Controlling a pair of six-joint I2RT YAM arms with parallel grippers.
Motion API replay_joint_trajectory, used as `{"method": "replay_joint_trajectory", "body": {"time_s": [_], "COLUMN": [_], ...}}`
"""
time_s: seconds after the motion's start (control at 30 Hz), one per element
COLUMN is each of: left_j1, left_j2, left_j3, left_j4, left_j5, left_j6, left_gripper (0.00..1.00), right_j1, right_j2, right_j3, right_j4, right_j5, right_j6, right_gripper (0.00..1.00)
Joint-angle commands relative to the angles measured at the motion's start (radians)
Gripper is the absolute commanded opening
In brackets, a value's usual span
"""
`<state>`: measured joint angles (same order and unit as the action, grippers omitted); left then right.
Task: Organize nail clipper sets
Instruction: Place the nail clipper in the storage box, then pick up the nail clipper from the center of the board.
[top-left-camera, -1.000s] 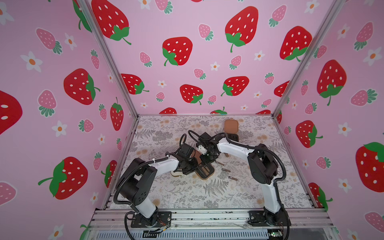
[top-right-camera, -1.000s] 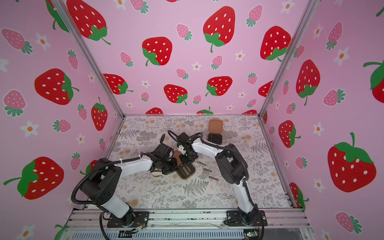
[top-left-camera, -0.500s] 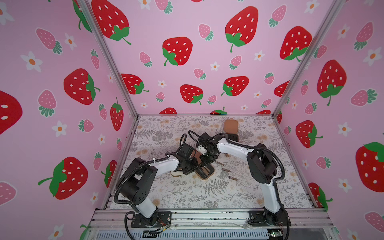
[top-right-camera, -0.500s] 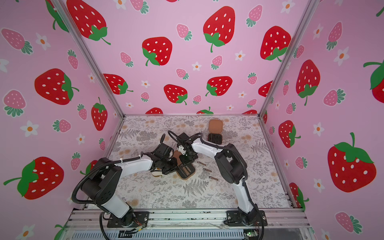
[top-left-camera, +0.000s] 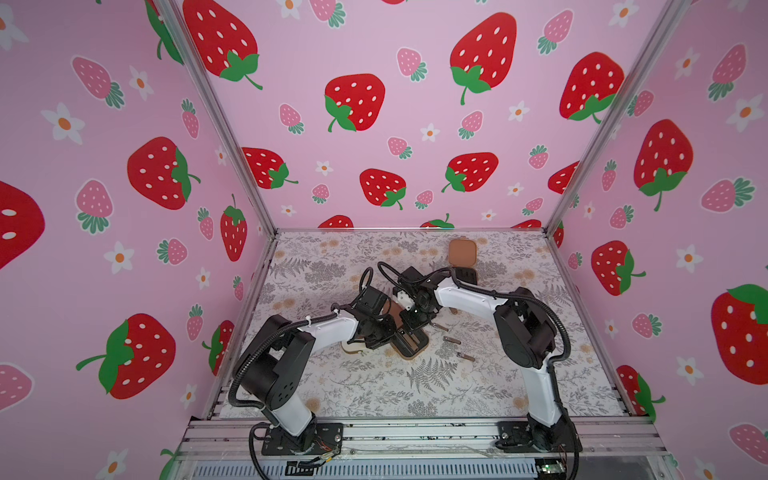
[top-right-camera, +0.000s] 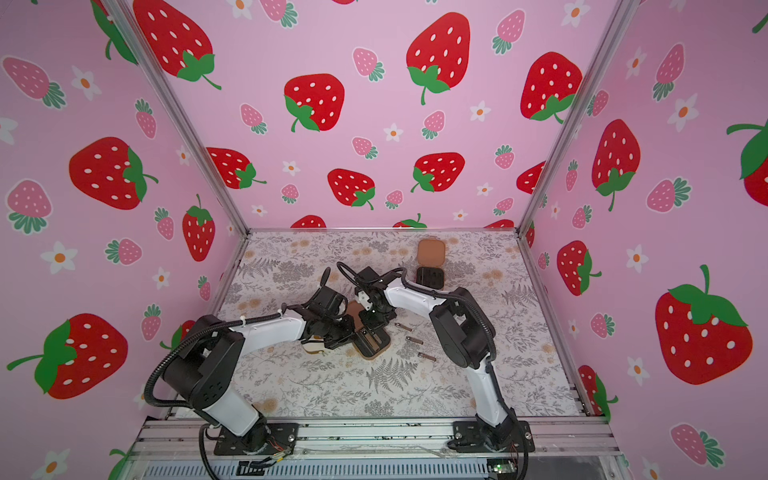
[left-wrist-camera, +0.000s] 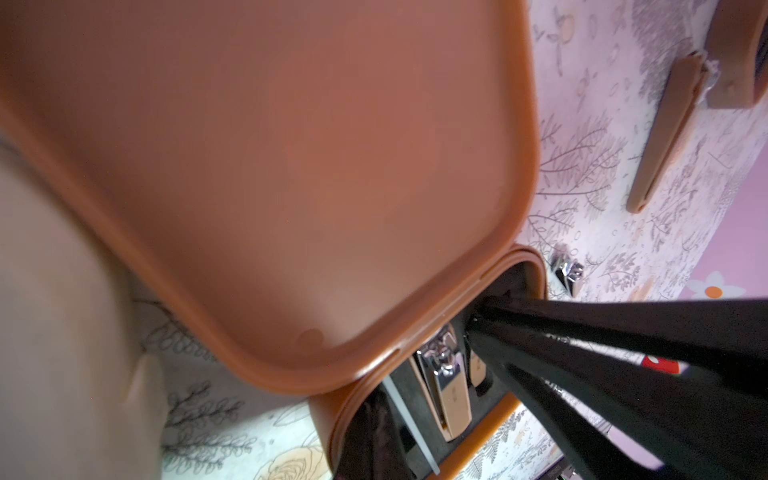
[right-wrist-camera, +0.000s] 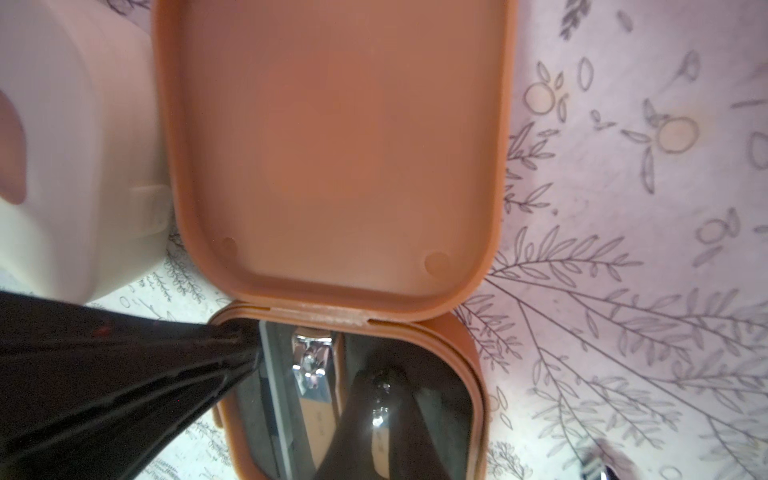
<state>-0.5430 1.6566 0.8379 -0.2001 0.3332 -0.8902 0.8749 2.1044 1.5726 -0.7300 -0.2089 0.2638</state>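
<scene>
**A:** Where is the open brown case (top-left-camera: 411, 347)?

**B:** Mid-mat, between both arms. It is smooth, matte and rounded-square. Its lid (right-wrist-camera: 332, 145) is swung open, and the black slotted base holds a shiny steel clipper (right-wrist-camera: 312, 374) with a tan handle.

**A:** And the tools?

**B:** The right gripper (right-wrist-camera: 380, 386) pinches a small clipper (right-wrist-camera: 380, 451) inside the base. The left gripper (right-wrist-camera: 245, 349) has its fingers pressed together, tip at the base's hinge corner.

**A:** Around it?

**B:** A smooth cream case (top-left-camera: 352, 350) sits just beside it, and a second brown case (top-left-camera: 462, 252) lies open near the back. Three slim metal tools (top-left-camera: 451, 340) lie loose on the floral mat (top-left-camera: 374, 395).
</scene>
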Motion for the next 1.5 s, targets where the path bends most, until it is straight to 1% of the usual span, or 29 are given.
{"method": "replay_joint_trajectory", "body": {"time_s": [0.0,0.27,0.43,0.6,0.77,0.9,1.03,1.1,1.17,1.27,1.47], "left_j1": [0.005,0.005,0.005,0.005,0.005,0.005,0.005,0.005,0.005,0.005,0.005], "left_j2": [0.040,0.032,0.031,0.031,0.025,0.025,0.026,0.028,0.027,0.030,0.031], "left_j3": [-0.005,-0.002,-0.002,0.001,0.003,0.004,0.002,0.002,0.004,0.007,0.007], "left_j4": [-0.065,-0.070,-0.068,-0.068,-0.070,-0.070,-0.067,-0.067,-0.068,-0.070,-0.071], "left_j5": [-0.048,-0.048,-0.046,-0.042,-0.040,-0.040,-0.039,-0.039,-0.039,-0.038,-0.040], "left_j6": [-0.003,-0.002,-0.002,0.000,0.002,0.002,0.000,0.000,0.000,0.001,-0.001], "left_gripper": [0.00,0.00,0.00,0.00,0.00,0.00,0.00,0.00,0.00,0.00,0.00], "right_j1": [0.004,0.000,-0.006,-0.031,-0.071,-0.095,-0.101,-0.106,-0.112,-0.114,-0.113], "right_j2": [0.015,-0.083,-0.175,-0.282,-0.391,-0.448,-0.462,-0.453,-0.438,-0.417,-0.360], "right_j3": [-0.040,0.054,0.050,-0.054,-0.225,-0.352,-0.439,-0.464,-0.479,-0.490,-0.485], "right_j4": [-0.061,-0.082,-0.106,-0.121,-0.126,-0.105,-0.065,-0.061,-0.014,0.025,0.067], "right_j5": [0.054,0.107,0.137,0.172,0.219,0.243,0.268,0.296,0.307,0.290,0.263], "right_j6": [0.002,-0.021,-0.037,-0.050,-0.096,-0.152,-0.203,-0.211,-0.220,-0.240,-0.277], "right_gripper": [0.15,0.24,0.29,0.32,0.37,0.40,0.44,0.47,0.48,0.50,0.50]}}
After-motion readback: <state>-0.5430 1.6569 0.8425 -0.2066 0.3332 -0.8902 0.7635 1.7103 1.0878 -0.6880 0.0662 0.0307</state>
